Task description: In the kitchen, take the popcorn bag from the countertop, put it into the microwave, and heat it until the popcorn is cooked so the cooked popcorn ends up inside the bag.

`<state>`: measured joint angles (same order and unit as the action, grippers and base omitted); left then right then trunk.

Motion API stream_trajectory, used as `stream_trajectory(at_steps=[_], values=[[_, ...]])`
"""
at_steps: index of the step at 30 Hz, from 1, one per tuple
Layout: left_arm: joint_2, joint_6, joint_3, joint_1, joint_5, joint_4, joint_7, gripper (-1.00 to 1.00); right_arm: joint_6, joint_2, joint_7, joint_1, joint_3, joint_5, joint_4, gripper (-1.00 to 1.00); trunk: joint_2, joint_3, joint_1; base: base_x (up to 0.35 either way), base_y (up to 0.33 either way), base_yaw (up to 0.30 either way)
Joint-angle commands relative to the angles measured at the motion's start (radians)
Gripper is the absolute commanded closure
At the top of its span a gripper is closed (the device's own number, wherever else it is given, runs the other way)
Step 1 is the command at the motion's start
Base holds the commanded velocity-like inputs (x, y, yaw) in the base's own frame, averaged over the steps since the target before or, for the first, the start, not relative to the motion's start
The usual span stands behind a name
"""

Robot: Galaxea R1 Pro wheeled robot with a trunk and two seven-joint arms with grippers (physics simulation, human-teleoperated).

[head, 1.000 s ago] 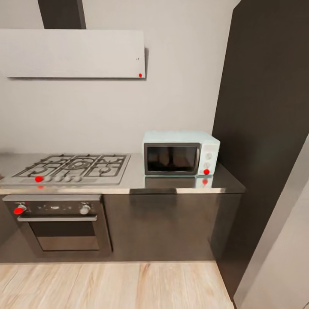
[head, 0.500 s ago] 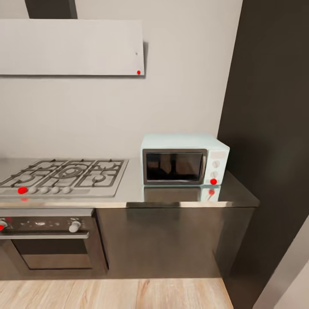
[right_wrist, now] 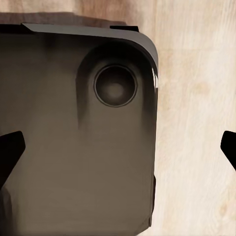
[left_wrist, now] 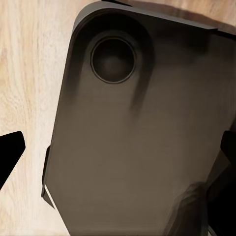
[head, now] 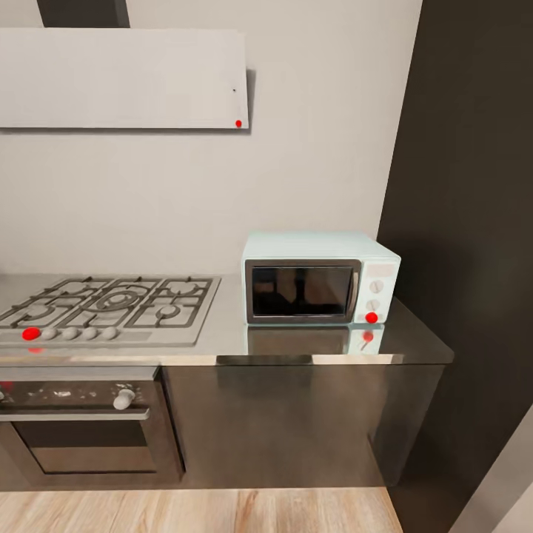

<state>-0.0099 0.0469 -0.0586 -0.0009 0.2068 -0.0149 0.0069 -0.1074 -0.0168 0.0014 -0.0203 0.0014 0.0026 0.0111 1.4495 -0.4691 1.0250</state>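
Right of centre in head view: microwave (head: 320, 280) on countertop (head: 222, 337), door shut, dark glass giving only dim reflections, inside not readable. Two white knobs and red dot at its right edge; mirrored faintly in glossy worktop. Tight against dark tall panel (head: 474, 222) filling right side of frame. Popcorn bag not made out anywhere on visible worktop.

Lower left: hob (head: 111, 307), cut off at left edge, red dot among front knobs. Below: oven (head: 81, 426), left part cropped, one knob clear. Upper left: pale hood (head: 122, 78), top and left cropped.

Left wrist view: left gripper (left_wrist: 118, 152), fingertips at opposite frame edges, spread wide, nothing between; dark robot base (left_wrist: 137, 137) over wood floor (left_wrist: 29, 73). Right wrist view: right gripper (right_wrist: 118, 152) likewise wide apart, tips cropped at edges.
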Motion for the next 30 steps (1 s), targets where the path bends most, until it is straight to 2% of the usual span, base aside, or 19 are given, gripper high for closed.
stream_trajectory(at_steps=[1,12,16,18,20,22,23,24,30], values=[[-0.001,0.002,-0.006,0.0,0.002,0.0,0.001,-1.0,-0.004,0.0,0.0,-0.001,0.0,0.0,0.001,-1.0,0.0,-0.001,0.0,0.0,0.0,0.0],[-0.001,0.002,-0.006,-0.001,0.003,0.0,0.001,-1.0,-0.001,0.002,-0.004,-0.001,0.003,0.007,-0.01,-1.0,0.0,-0.001,0.0,0.0,0.0,0.0],[-0.001,0.002,-0.006,0.0,0.003,0.0,0.001,-1.0,0.005,0.002,-0.002,-0.001,0.001,0.01,-0.074,-1.0,0.0,-0.001,0.0,0.0,0.0,0.0],[-0.001,0.002,-0.006,0.0,0.003,0.0,0.001,-1.0,0.018,0.01,0.003,-0.001,0.009,0.019,-0.19,-1.0,0.0,-0.001,0.0,0.0,0.0,0.0],[-0.001,0.002,-0.006,0.0,0.003,0.0,0.001,-1.0,0.054,0.015,0.004,-0.001,0.03,0.054,-0.28,-1.0,0.0,-0.001,0.0,0.0,0.0,0.0],[-0.001,0.002,-0.006,0.0,0.003,0.0,0.001,-1.0,0.139,0.019,0.007,-0.001,0.054,0.114,-0.444,-1.0,0.0,-0.001,0.0,0.0,0.0,0.0],[-0.001,0.002,-0.006,0.0,0.003,0.0,0.001,-1.0,0.188,0.024,0.008,-0.001,0.059,0.129,-0.525,-1.0,0.0,-0.001,0.0,0.0,0.0,0.0],[-0.001,0.002,-0.006,0.0,0.003,0.0,0.001,-1.0,0.205,0.027,0.008,-0.001,0.06,0.132,-0.552,-1.0,0.0,-0.001,0.0,0.0,0.0,0.0],[-0.001,0.002,-0.006,0.0,0.003,0.0,0.001,-1.0,0.386,0.071,0.007,-0.001,0.064,0.144,-0.892,-1.0,0.0,-0.001,0.0,0.0,0.0,0.0]])
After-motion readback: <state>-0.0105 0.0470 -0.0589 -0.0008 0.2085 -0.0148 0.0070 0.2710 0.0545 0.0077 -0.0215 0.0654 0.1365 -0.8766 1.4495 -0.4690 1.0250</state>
